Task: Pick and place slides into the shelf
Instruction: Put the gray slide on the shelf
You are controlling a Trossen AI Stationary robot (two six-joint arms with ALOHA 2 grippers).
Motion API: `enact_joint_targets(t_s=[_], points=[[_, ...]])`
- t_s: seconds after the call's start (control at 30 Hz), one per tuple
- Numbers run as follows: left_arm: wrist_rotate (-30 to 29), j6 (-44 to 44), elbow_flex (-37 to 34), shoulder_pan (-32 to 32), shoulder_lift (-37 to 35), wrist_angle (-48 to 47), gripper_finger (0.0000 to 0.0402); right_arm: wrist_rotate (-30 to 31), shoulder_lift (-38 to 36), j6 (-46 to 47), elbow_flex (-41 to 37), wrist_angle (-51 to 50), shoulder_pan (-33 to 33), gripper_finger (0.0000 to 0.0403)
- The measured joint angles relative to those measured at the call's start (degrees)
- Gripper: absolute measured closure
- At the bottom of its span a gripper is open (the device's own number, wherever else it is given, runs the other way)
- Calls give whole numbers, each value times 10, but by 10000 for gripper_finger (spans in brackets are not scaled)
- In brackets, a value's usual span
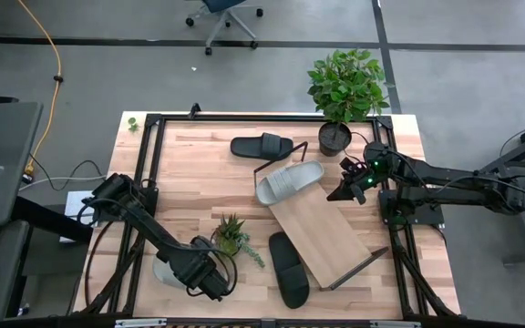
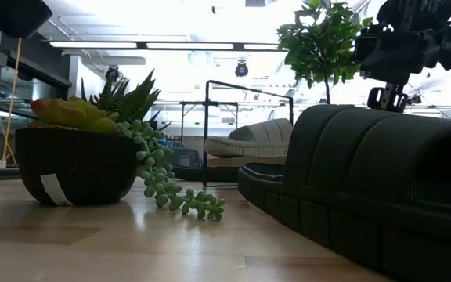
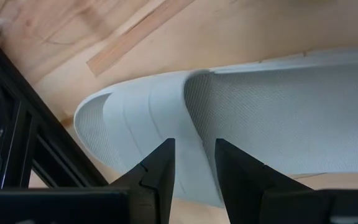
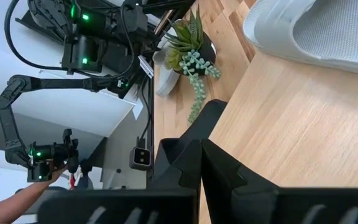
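Note:
The shelf (image 1: 322,232) is a slanted light-wood board on a black wire frame. One light grey slide (image 1: 290,180) lies sole-down across its far end. A black slide (image 1: 262,146) lies on the table beyond it, and another black slide (image 1: 288,269) lies against the shelf's near-left side. The second grey slide (image 1: 164,271) lies on the table near the left edge, partly under my left arm. My left gripper (image 3: 194,171) is above its strap with a narrow gap between the fingers. My right gripper (image 1: 349,187) hovers shut and empty by the shelf's far-right side. My left gripper has the grey slide's strap edge (image 3: 191,134) below its two fingers. One finger (image 3: 163,165) is above the strap's outer face and the other (image 3: 229,168) is above the foot opening. The fingers point down at it. The slide lies flat on the table.
A succulent in a dark bowl (image 1: 231,235) stands between the left gripper and the shelf. A tall potted plant (image 1: 340,91) stands at the far edge near the right gripper. Black frame rails (image 3: 17,143) run along the table's left side, close to the grey slide.

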Motion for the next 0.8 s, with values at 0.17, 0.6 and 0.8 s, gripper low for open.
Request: enact_joint_targets(t_s=[0.17,0.6,0.8], points=[[-11,0,0,0,0,0,300,3,0,-7,0,0,0,400],[43,15,1,0,43,0,300,4,0,-10,0,-5,0,400],[39,0,1,0,44,-6,300,4,0,-10,0,-10,0,400]])
